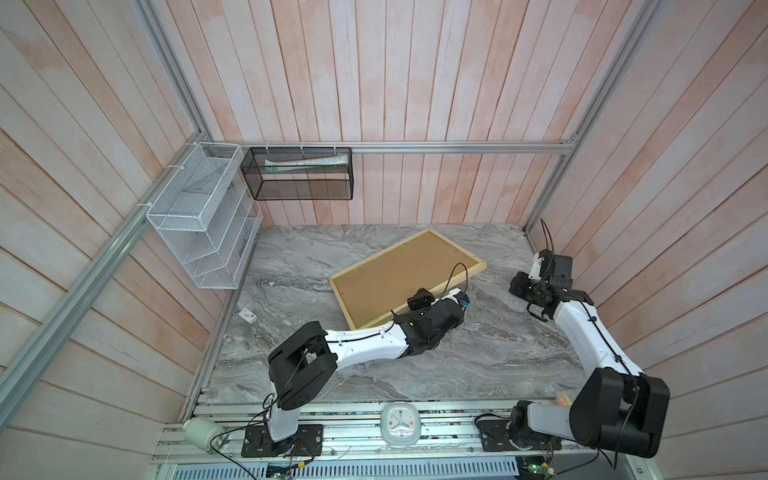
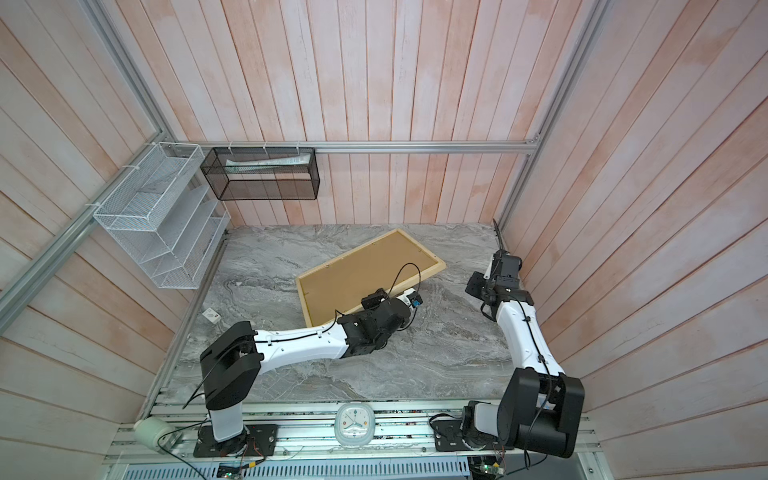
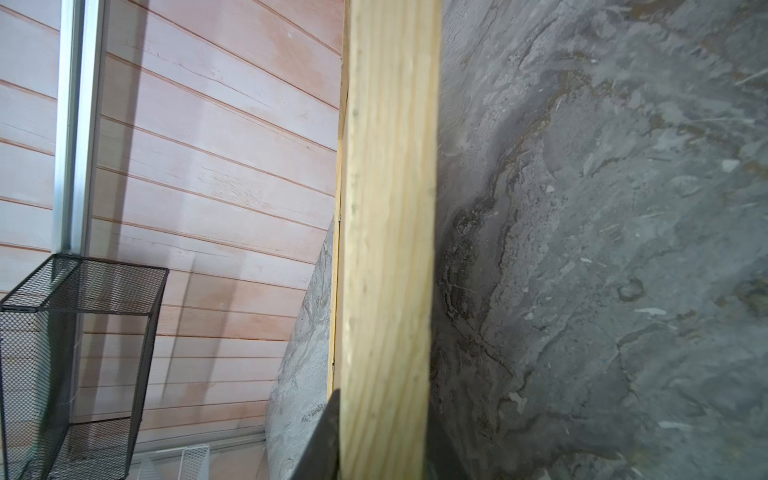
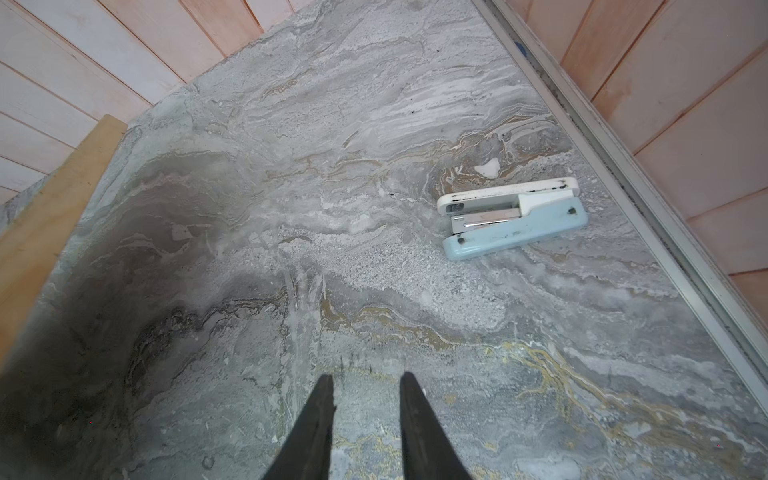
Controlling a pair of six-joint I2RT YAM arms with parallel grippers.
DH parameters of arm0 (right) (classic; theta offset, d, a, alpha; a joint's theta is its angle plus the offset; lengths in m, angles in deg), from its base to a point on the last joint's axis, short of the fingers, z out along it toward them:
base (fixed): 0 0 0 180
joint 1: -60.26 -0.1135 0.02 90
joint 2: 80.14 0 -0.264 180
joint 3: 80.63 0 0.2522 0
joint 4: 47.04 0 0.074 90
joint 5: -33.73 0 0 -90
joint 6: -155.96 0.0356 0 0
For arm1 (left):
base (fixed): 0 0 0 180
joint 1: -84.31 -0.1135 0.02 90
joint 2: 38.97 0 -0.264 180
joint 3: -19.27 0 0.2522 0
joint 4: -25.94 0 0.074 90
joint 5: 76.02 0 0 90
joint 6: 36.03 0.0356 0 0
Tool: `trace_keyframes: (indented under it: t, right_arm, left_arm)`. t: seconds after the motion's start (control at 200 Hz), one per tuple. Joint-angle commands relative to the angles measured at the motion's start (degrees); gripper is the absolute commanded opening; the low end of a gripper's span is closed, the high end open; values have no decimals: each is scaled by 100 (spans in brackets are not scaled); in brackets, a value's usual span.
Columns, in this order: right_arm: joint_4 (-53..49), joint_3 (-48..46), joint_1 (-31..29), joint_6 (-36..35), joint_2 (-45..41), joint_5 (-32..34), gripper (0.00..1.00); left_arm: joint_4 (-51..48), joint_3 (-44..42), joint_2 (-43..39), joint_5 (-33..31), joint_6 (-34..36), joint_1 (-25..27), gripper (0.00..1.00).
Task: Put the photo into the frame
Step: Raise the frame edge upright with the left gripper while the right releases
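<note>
Pale wood: the frame [image 1: 399, 270] is tilted back-up, near side raised off the surface [image 1: 415, 365], its long axis towards the back-right corner. My left pincer [image 3: 384, 428] clamps its near rail. The right pincer [image 4: 365, 386] is part-open and empty. I see no photo.

A robot lab cell: aluminium framing [image 1: 457, 146], plank wall panels [image 1: 415, 75], marble-look tabletop [image 1: 478, 365].

A pale wooden frame [image 1: 345, 303] is held askew, near side raised above the grey marble worktop [image 1: 478, 365], with a brown board [image 1: 399, 274] filling it. The left end effector [image 1: 456, 296] meets its near long edge. The right arm [image 1: 582, 332] stands apart, by the wall.
</note>
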Motion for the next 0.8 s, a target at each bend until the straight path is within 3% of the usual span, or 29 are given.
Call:
trace_keyframes:
  t: [0.0,0.165,0.415,0.795]
  right_arm:
    - [194,-99,43,90,-3,-169,29]
    - [258,-190,52,107,-12,-178,29]
    - [287,-249,74,125,-29,-261,29]
    - [287,-323,78,82,15,-409,29]
  left_arm:
    - [-879,596,-394,406,-1347,-154,0]
    - [-1697,1294,-271,751,-1685,-287,0]
    - [-2606,2371,-197,1863,-2181,-656,0]
    - [-3315,4149,237,2283,-2362,-1046,0]
